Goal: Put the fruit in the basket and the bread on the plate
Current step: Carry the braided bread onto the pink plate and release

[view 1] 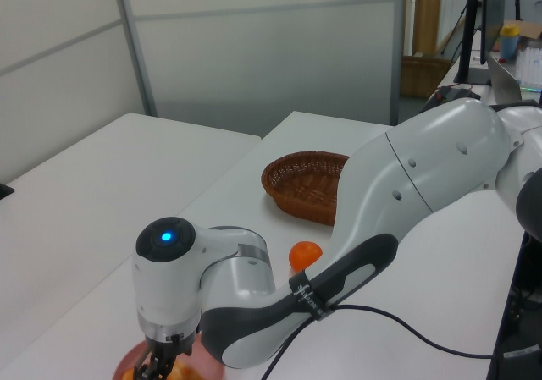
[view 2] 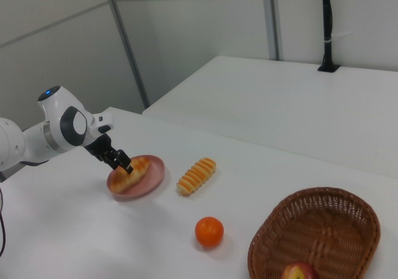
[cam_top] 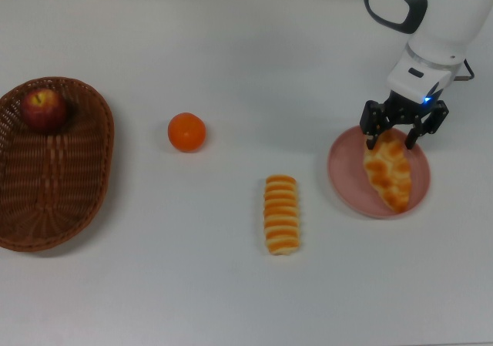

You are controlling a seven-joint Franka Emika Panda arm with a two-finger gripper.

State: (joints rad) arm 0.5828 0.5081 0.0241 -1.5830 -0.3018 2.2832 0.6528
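Observation:
The braided leaf-shaped pastry (cam_top: 389, 173) lies on the pink plate (cam_top: 347, 180), also seen in the right view as pastry (view 2: 135, 169) on plate (view 2: 148, 184). My gripper (cam_top: 395, 136) stands open over the pastry's upper end, one finger on each side of it. In the right view the gripper (view 2: 119, 160) sits at the plate's left edge. The striped roll (cam_top: 282, 214) lies on the table to the top view's left of the plate. The orange (cam_top: 186, 132) rests on the table. The red apple (cam_top: 43, 107) is inside the wicker basket (cam_top: 54, 184).
In the left view the arm's white body (view 1: 406, 202) fills the foreground, hiding most of the plate; the orange (view 1: 305, 252) and basket (view 1: 306, 185) show behind it. A black cable (view 1: 406, 333) trails across the table. A black post (view 2: 326, 27) stands on the far table.

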